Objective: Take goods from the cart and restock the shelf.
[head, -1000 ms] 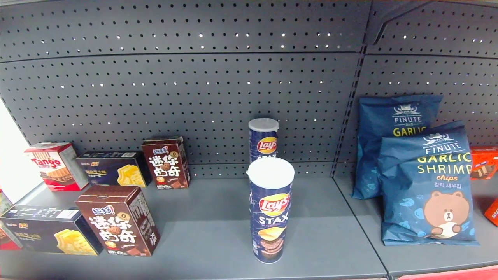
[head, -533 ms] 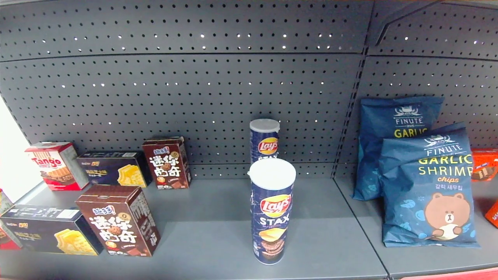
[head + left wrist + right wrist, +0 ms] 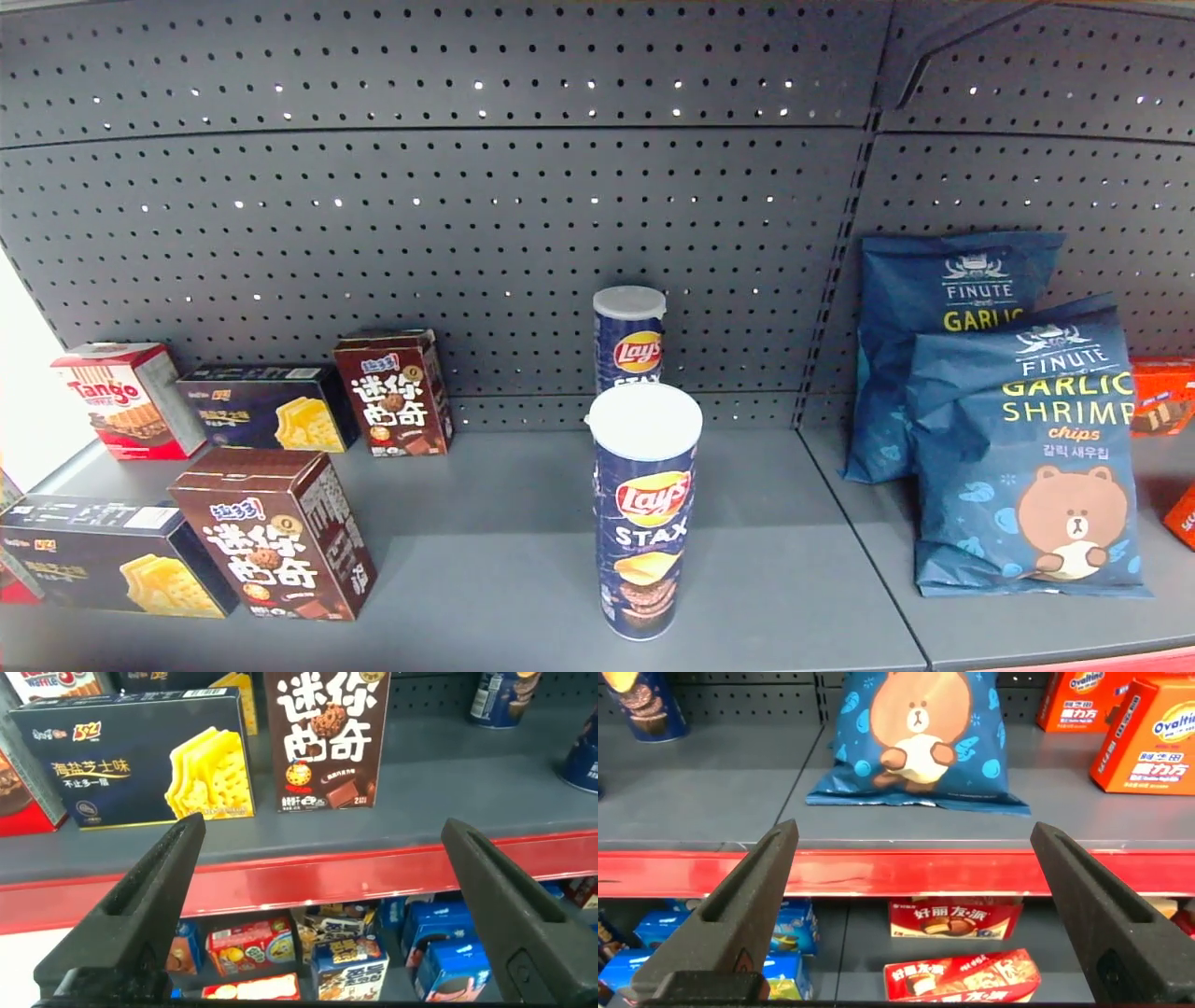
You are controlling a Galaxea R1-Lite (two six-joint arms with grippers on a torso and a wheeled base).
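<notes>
The grey shelf point(image 3: 485, 551) holds two tall blue chip cans, one in front point(image 3: 644, 509) and one behind point(image 3: 630, 341). At the left stand brown cookie boxes point(image 3: 271, 532), dark cracker boxes point(image 3: 112, 555) and a red-and-white wafer box point(image 3: 126, 399). Two blue shrimp-chip bags point(image 3: 1027, 457) lean at the right. My left gripper point(image 3: 313, 905) is open and empty before the shelf's red front edge point(image 3: 318, 873), facing a brown cookie box point(image 3: 325, 737) and a dark cracker box point(image 3: 140, 761). My right gripper point(image 3: 910, 905) is open and empty, facing a blue bag point(image 3: 920, 737).
Orange boxes point(image 3: 1162, 392) stand at the far right, also in the right wrist view point(image 3: 1148, 733). A lower shelf below the red edge point(image 3: 906, 873) carries more boxed snacks point(image 3: 957, 919) point(image 3: 346, 952). A perforated back panel point(image 3: 467, 233) closes the shelf. Bare shelf lies around the cans.
The head camera has shifted a little, so the whole picture sits slightly differently. Nothing on the shelf has moved.
</notes>
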